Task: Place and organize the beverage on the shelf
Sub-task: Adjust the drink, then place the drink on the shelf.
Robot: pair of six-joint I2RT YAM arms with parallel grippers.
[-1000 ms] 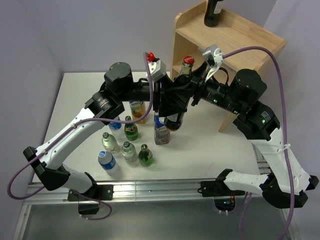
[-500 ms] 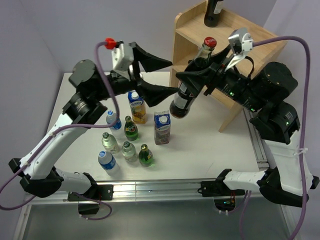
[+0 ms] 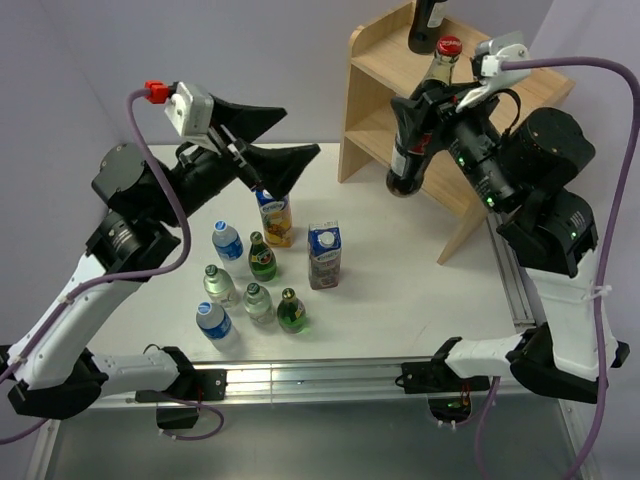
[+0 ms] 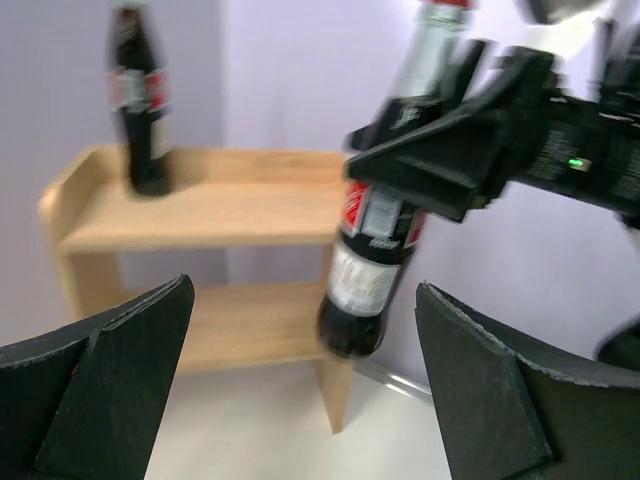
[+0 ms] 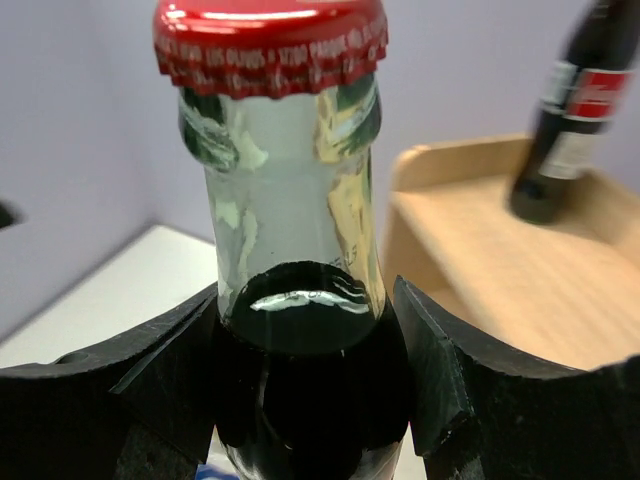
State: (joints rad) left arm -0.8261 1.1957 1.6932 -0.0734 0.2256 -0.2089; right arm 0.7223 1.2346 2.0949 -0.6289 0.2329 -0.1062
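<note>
Now the right hand (image 3: 418, 125) grips a cola bottle (image 3: 440, 72) at its shoulder, aloft before the shelf (image 3: 490, 70), long axis near vertical, cap up, slightly tilted. Left hand (image 3: 300, 132) gapes empty above the tabletop (image 3: 400, 290).

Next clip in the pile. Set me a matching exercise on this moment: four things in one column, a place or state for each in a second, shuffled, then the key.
Things
1. left hand
2. right hand
3. untouched cola bottle
4. purple juice carton

Places and states
A. stands on the table
B. shut on the red-capped cola bottle, held off the table
C. stands on the top tier of the shelf
D. open, holding nothing

Pairs: 1-D, 2-B, 3-C, 4-A
</note>
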